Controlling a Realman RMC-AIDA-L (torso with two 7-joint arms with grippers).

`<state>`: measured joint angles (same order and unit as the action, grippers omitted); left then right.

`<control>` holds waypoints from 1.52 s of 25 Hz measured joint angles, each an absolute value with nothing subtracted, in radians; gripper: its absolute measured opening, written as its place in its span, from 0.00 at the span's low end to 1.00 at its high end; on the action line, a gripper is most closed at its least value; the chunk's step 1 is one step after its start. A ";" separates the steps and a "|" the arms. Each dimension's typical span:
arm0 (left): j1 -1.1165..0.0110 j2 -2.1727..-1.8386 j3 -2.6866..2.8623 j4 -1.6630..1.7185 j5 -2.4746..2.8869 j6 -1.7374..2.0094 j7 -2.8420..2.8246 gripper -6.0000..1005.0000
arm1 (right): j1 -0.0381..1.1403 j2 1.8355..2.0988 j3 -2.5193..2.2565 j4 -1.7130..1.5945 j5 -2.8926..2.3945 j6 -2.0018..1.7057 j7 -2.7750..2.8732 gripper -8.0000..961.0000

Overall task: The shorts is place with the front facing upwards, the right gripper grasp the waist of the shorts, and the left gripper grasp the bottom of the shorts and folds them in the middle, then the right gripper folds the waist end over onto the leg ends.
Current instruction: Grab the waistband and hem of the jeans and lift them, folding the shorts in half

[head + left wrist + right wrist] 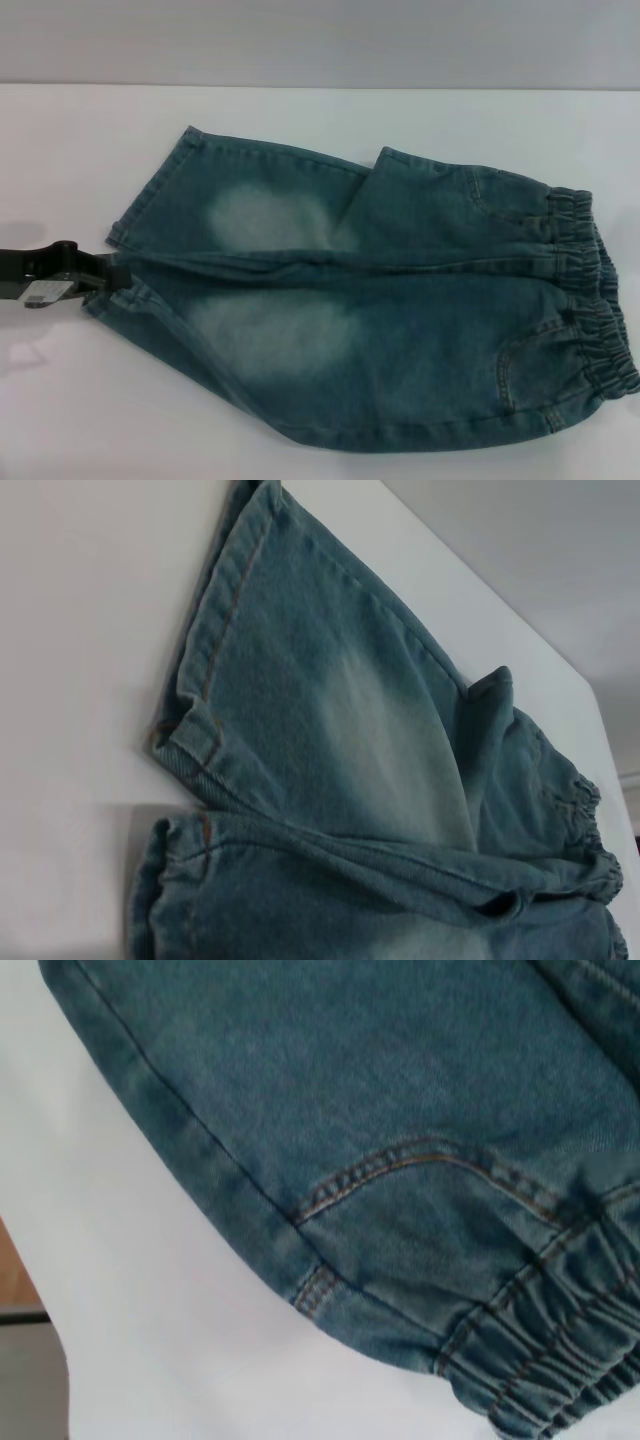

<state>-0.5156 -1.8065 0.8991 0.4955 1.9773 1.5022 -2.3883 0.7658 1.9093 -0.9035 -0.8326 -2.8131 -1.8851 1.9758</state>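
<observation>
The blue denim shorts (370,300) lie flat on the white table (60,400), front up, with a pale faded patch on each leg. The ruffled elastic waist (592,300) is at the right and the straight leg hems (148,190) are at the left. My left gripper (112,276) reaches in from the left edge and touches the near leg's hem where the two legs meet. The left wrist view shows both hems (205,695) from close by. The right wrist view looks closely at the waist (560,1350) and a curved pocket seam (420,1155). The right gripper itself does not show.
The table's far edge (320,86) runs across the top of the head view, with a grey wall behind it. Bare white tabletop lies to the left of the hems and in front of the shorts. A table edge (40,1300) shows in the right wrist view.
</observation>
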 joint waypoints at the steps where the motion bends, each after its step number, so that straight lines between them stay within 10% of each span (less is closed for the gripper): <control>1: -0.515 -1.807 0.899 0.496 1.977 1.502 -2.388 0.05 | 0.768 1.910 -0.911 -0.821 -2.815 -1.879 1.977 0.68; 38: -0.512 -1.817 0.858 0.503 1.971 1.496 -2.389 0.06 | 0.756 1.901 -0.762 -0.868 -2.691 -1.773 1.924 0.68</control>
<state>-0.5118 -1.8174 0.8585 0.5031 1.9713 1.4959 -2.3889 0.7561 1.9007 -0.7623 -0.8676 -2.6912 -1.7726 1.9242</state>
